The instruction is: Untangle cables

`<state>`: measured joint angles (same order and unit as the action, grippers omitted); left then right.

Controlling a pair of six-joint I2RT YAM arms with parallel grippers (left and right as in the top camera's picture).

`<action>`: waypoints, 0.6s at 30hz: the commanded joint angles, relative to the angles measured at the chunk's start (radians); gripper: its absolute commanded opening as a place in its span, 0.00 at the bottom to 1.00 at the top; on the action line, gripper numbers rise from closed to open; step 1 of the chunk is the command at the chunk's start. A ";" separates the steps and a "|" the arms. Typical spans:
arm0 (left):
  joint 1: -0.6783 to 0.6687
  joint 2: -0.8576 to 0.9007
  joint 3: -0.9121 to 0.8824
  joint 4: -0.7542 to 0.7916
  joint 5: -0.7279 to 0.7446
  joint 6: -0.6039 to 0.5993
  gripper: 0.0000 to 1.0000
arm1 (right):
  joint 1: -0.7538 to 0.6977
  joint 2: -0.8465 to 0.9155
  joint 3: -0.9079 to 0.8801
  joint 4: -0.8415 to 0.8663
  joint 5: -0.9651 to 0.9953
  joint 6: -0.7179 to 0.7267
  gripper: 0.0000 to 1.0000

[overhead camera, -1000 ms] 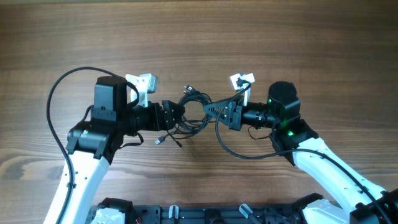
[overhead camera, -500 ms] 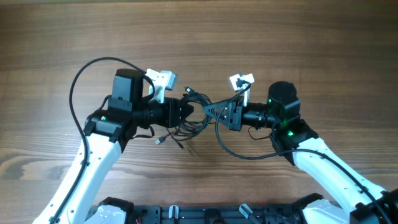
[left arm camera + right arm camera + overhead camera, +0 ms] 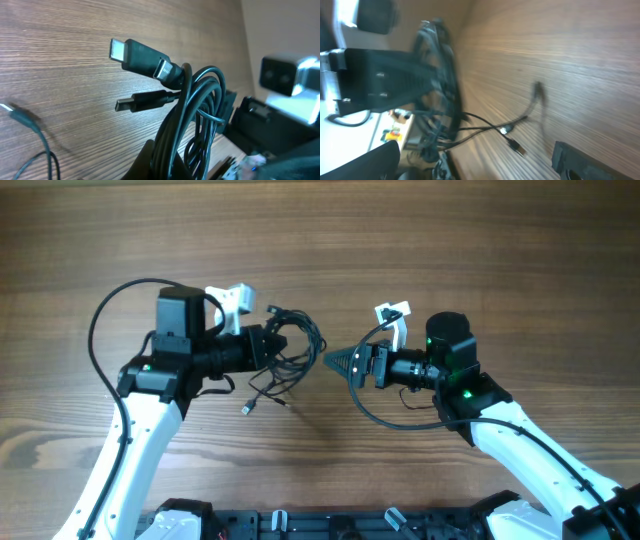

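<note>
The cables (image 3: 293,343) are a tangled coil of thin black cords lifted off the wooden table left of centre, with loose plug ends (image 3: 247,408) trailing below. My left gripper (image 3: 266,346) is shut on the coil; in the left wrist view the cables (image 3: 192,115) run up from between its fingers (image 3: 150,162), and three plug ends (image 3: 140,52) stick out left. My right gripper (image 3: 338,364) stands open a short way right of the coil, apart from it. The right wrist view is blurred: the cables (image 3: 442,85) hang ahead, and nothing sits between the fingers (image 3: 577,160).
The thick black cable (image 3: 372,415) looping below the right gripper belongs to the right arm. The right arm's wrist camera (image 3: 290,75) shows close behind the coil in the left wrist view. Bare wooden table (image 3: 320,240) lies beyond both arms.
My left gripper has shut on the coil and drawn it to the left. My right gripper has let go, opened wide, and the cables now sit apart from it.
</note>
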<state>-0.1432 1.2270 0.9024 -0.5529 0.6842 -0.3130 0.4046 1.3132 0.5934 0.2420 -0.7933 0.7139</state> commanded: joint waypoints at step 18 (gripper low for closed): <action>0.023 0.005 0.006 0.016 0.105 -0.150 0.04 | 0.004 0.005 0.003 -0.019 0.051 0.072 0.80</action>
<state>-0.1249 1.2270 0.9024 -0.5442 0.8223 -0.3893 0.4053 1.3132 0.5934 0.2203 -0.6983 0.7635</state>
